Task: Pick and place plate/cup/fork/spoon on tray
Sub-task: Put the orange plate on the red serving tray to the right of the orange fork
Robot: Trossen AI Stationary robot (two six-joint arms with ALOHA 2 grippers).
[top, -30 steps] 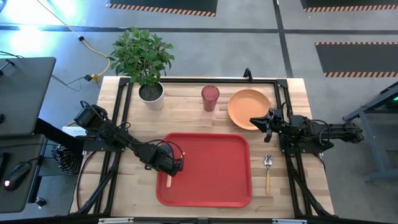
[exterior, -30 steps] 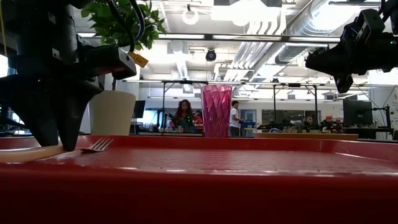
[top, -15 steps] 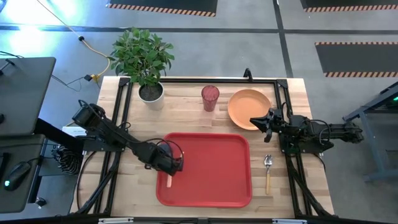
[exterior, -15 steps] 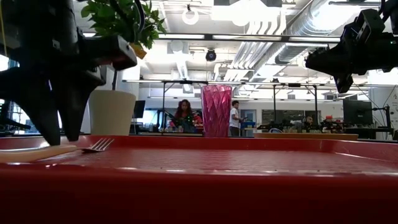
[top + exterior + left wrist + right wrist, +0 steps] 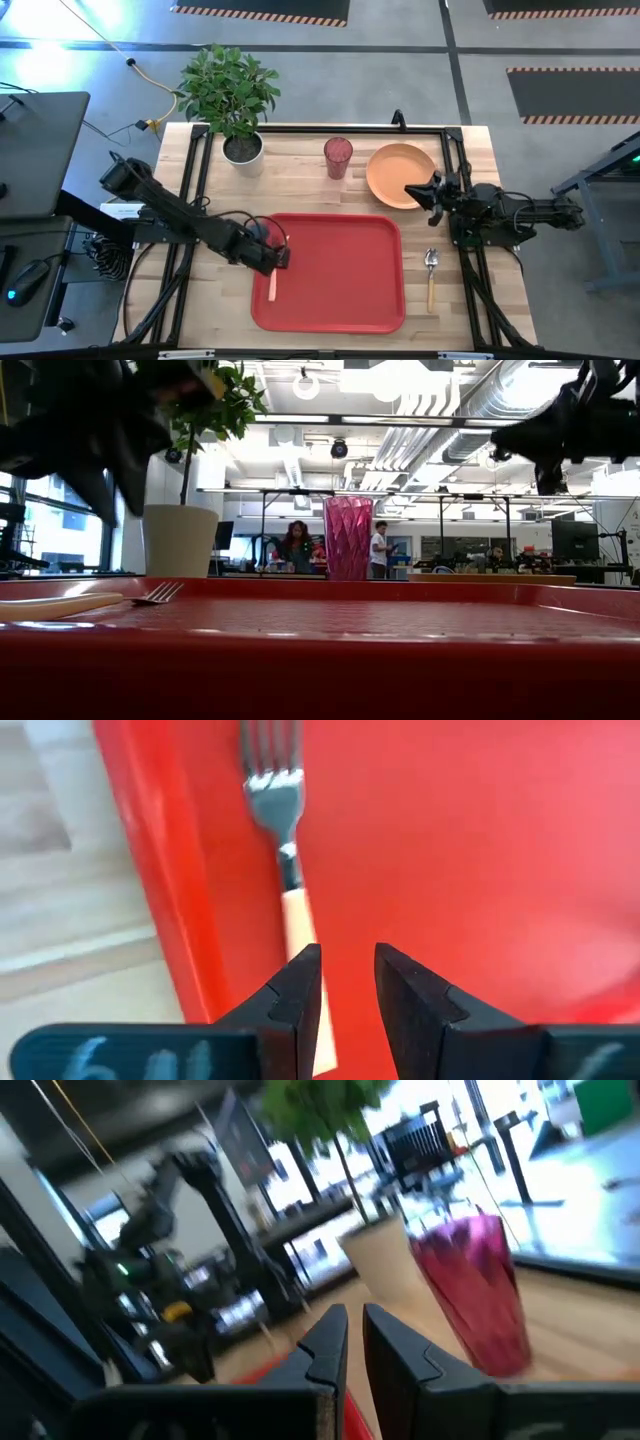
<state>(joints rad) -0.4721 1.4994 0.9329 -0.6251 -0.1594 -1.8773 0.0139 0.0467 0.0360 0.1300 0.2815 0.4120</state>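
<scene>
The fork (image 5: 272,286) lies flat in the red tray (image 5: 340,270) along its left rim, and it shows in the left wrist view (image 5: 285,850) with its tines away from my fingers. My left gripper (image 5: 348,975) is open and empty, hovering above the fork's handle (image 5: 279,256). My right gripper (image 5: 413,190) is shut and empty, in the air over the near right edge of the orange plate (image 5: 398,174). The pink cup (image 5: 338,157) stands upright left of the plate. The spoon (image 5: 431,279) lies on the table right of the tray.
A white plant pot (image 5: 243,150) with a leafy plant stands at the table's far left. Black frame rails run along the table's left and right sides. People show in the room behind the cup (image 5: 348,538).
My left gripper has risen from the tray, clear of the fork. The fork stays lying on the tray. My right gripper has risen slightly near the plate.
</scene>
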